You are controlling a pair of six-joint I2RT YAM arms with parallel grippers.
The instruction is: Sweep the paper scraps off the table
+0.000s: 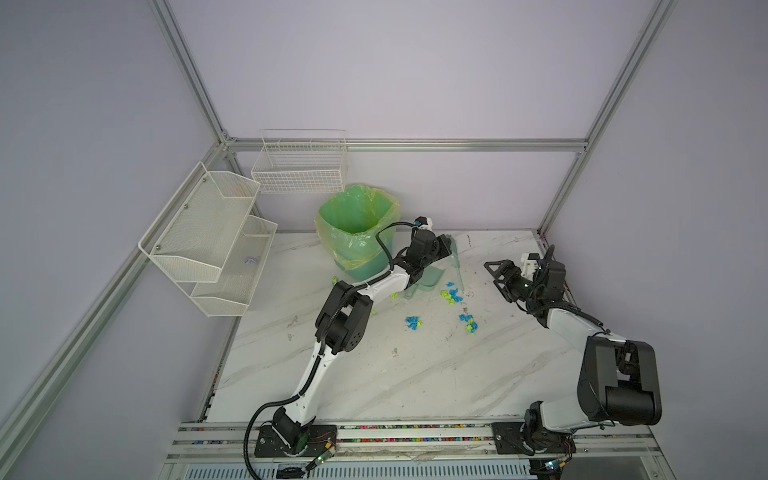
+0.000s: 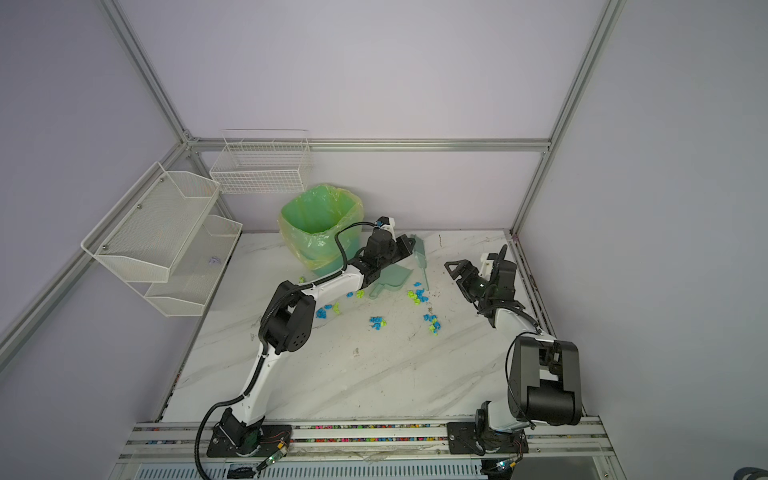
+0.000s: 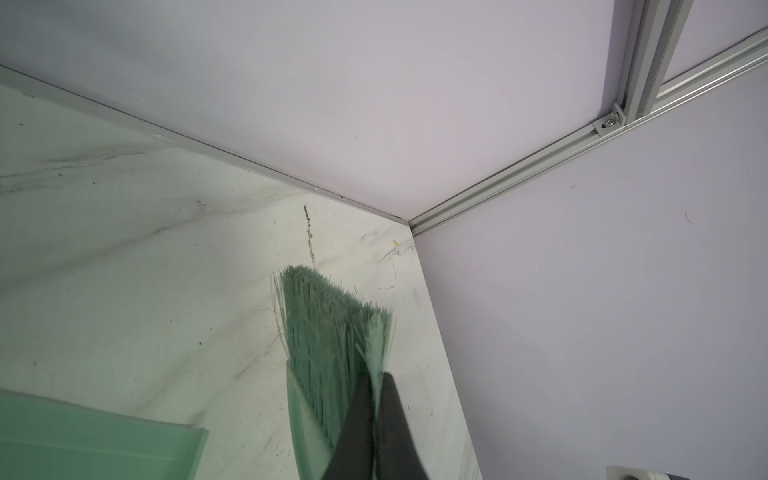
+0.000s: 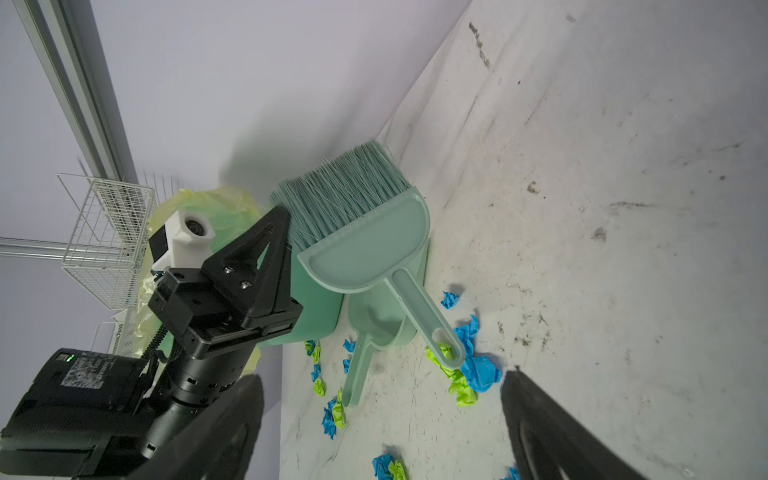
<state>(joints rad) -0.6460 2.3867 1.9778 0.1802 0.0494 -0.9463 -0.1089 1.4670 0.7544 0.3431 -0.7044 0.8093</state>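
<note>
Left wrist view: left gripper [image 3: 376, 378] is fully closed, its dark fingers [image 3: 399, 428] pinching the pale-green plastic hand brush [image 4: 365, 237] at the bristle end, not at the handle. The bristles [image 3: 328, 320] point toward the far corner of the table. The right wrist view shows the handle slanting down, its loop end over a lime scrap; touching or just above, cannot tell.

Under the brush lies a matching pale-green plastic dustpan [image 4: 374, 324], flat on the table and unheld. The right gripper [image 1: 498, 277] is wide open and empty, hovering well to the right of the dustpan.

The crumpled blue and lime-green paper scraps [image 1: 451, 296] are all on the white marble-patterned table [image 1: 415, 374]. One cluster sits right beside the brush handle, with more nearer the robot. A few lie at the foot of the green-lined bin [image 1: 357, 216] and by the left forearm. None visible in the dustpan.

Risks, as judged:
- A pinch on soft bristles is a poor hold, so the brush may pivot or slip out once moved.
- The bristles face away from the scraps. Without a re-grip, the handle would drag and flick the light wads about.
- The dustpan is loose, so a push would likely slide it rather than load it.
- A low pass of the left forearm could scatter the scraps near the bin.
</note>
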